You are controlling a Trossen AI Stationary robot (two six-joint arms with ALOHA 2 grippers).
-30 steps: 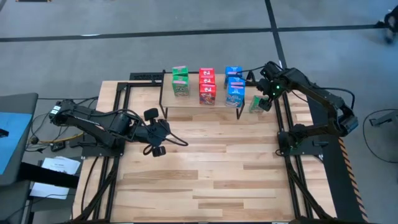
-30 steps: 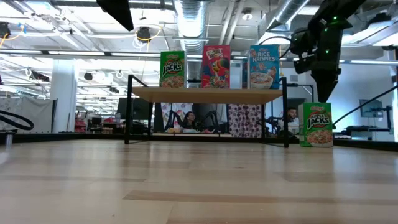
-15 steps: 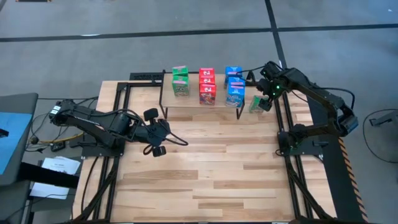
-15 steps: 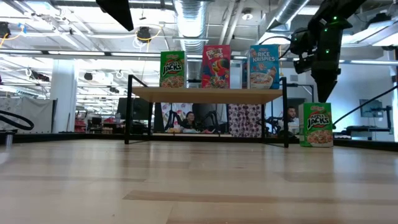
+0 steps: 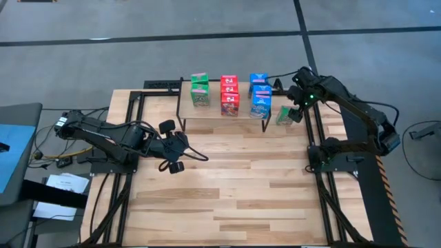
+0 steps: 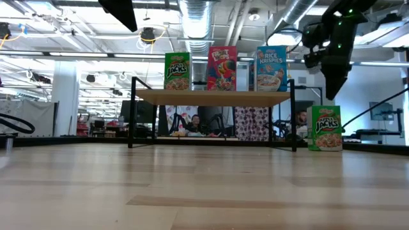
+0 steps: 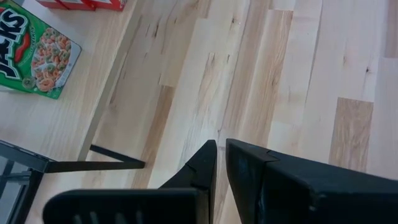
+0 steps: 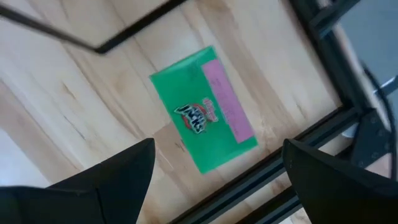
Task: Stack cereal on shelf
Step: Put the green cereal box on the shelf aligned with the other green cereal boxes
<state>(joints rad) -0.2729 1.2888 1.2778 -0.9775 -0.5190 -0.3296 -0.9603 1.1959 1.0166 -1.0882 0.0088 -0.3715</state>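
- While the right gripper (image 5: 298,103) hangs with jaws spread wide and empty, a green Apple Jacks box (image 6: 325,128) stands directly below it on the table, just beside the shelf (image 6: 211,96).
- Away from that gripper, the shelf carries the other cereal boxes (image 5: 228,94).
- The left gripper (image 5: 176,157) rests closed, well apart over the tabletop (image 5: 227,186).

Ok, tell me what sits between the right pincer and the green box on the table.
Nothing. In the right wrist view the open right pincer looks straight down on the green box with only air between; the low view shows it above the box, clear of it.
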